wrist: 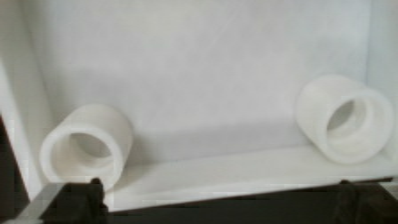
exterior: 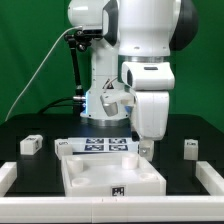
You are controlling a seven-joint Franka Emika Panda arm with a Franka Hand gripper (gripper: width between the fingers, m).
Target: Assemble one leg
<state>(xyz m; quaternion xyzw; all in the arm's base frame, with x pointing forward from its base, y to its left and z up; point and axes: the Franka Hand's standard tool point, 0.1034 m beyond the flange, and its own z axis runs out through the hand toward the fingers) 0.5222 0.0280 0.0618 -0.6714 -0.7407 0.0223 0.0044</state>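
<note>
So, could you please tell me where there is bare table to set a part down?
Bare black table lies at the exterior view's left, between one leg and the tray, and at its right, between the tray and the other leg. The middle is crowded: the arm's fingers hang low by the marker board behind the tray.

White leg [exterior: 190, 148] with black-and-white tag, white tray [exterior: 85, 185], black table [exterior: 30, 125]

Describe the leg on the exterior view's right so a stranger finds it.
Find the large white tray before the arm. To the exterior view's right of it, one small white leg stands on the black table. It stands alone; other blocks sit left.
</note>
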